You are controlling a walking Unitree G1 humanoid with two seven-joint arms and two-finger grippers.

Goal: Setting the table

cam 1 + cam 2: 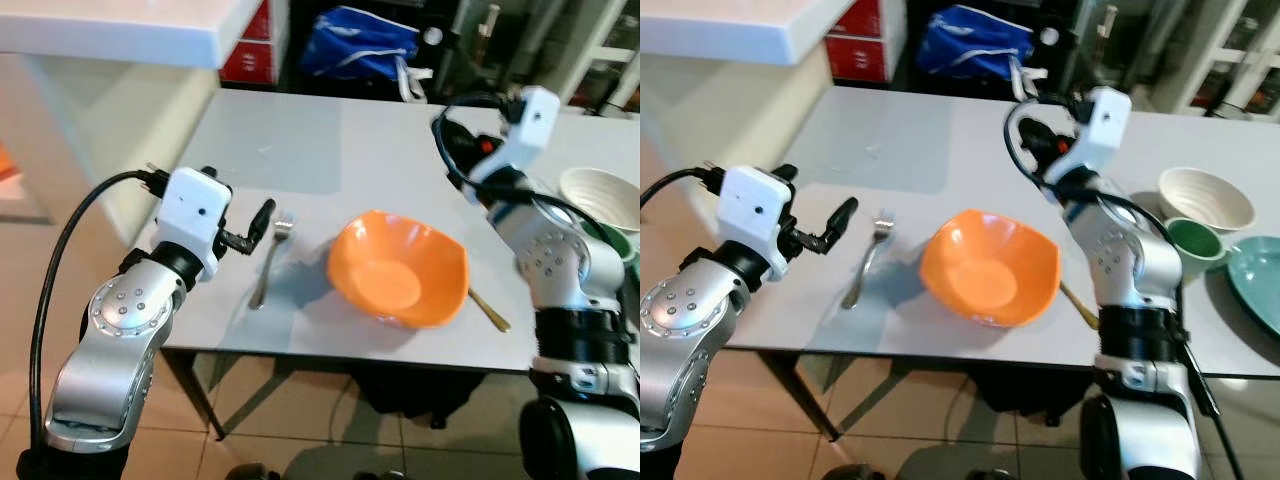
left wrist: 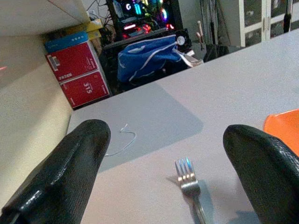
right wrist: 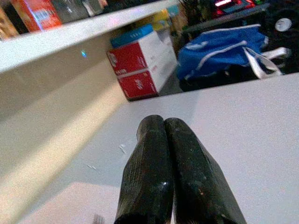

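The fork (image 1: 270,262), just ahead of the left gripper (image 2: 163,172), is shiny bare metal. Beside it the orange bowl (image 1: 398,268) looks like smooth, slightly glossy plastic. The table (image 1: 330,150) is matt pale grey. The gripper's fingers (image 2: 70,172) are black, finely textured, faintly sheened rubber.

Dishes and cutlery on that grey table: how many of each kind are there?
Bowls: 2, the orange bowl and the white bowl.
Cups: 1, the green cup.
Plates: 1, the teal plate.
Forks: 1, the fork.
Gold utensils: 1, the gold utensil, partly hidden.
Total: 6.
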